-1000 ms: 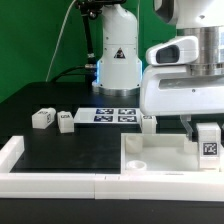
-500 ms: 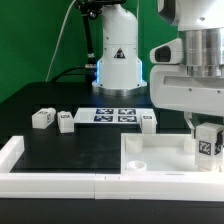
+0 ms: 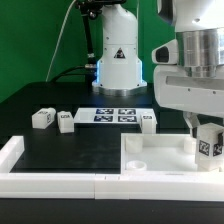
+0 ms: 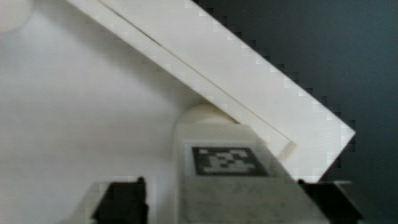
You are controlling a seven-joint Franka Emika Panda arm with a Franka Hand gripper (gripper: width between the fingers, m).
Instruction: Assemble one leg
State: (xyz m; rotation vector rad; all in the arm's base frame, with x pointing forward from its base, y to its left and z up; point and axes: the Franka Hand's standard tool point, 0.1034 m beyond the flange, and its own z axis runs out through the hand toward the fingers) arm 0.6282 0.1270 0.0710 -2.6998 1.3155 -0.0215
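Evidently the tool (image 3: 207,141) is letting go of the small white blocky tagged leg (image 3: 208,143) over the large white tray-like panel's (image 3: 150,155) corner, presumably during socketing.

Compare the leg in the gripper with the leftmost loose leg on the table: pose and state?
The leg in the gripper sits between the fingers of the gripper, over the white panel at the exterior view's right. The leftmost loose leg lies free on the black table, untouched. The leg in the gripper stands upright; the loose one looks to be lying on its side. Both are white and carry a square tag.
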